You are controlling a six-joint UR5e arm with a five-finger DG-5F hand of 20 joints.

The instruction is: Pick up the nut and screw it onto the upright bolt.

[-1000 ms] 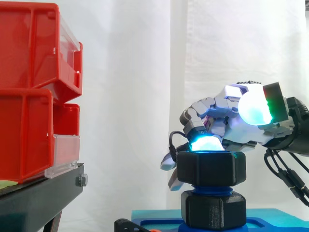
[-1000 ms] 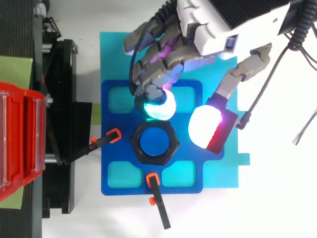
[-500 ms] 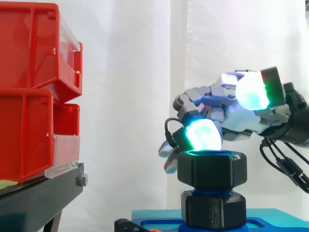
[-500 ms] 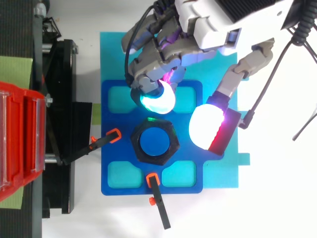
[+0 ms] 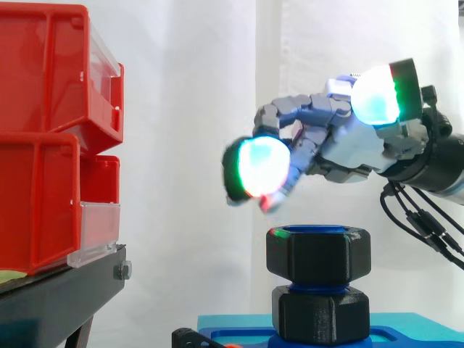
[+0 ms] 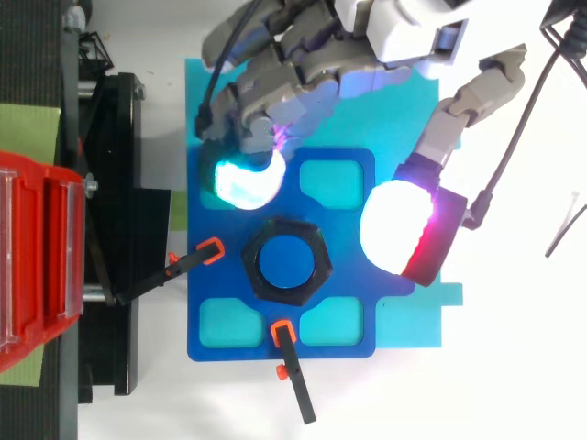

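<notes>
A black hex nut [image 5: 317, 252] sits on the upright blue bolt [image 6: 286, 261], above a second black hex piece [image 5: 319, 313] at the bolt's foot. From above, the nut [image 6: 253, 261] rings the bolt's blue top. My hand [image 5: 355, 148] hovers above the nut, apart from it, with relaxed, bent fingers that hold nothing. One glowing fingertip [image 5: 262, 167] hangs up and to the left of the nut; in the top view the fingertip [image 6: 243, 179] lies over the plate's far left pocket. The thumb pad [image 6: 399, 229] is out to the nut's right.
The bolt stands in a blue fixture plate [image 6: 348, 321] on a cyan mat [image 6: 404, 110]. Two orange-tipped clamps [image 6: 197, 257] [image 6: 292, 367] hold the plate. Red bins [image 5: 43, 138] on a black stand [image 5: 58, 297] fill the left side.
The hand has lifted off the nut's top and risen. Its glowing fingertip swung left, away from the bolt. The nut has stayed on the bolt.
</notes>
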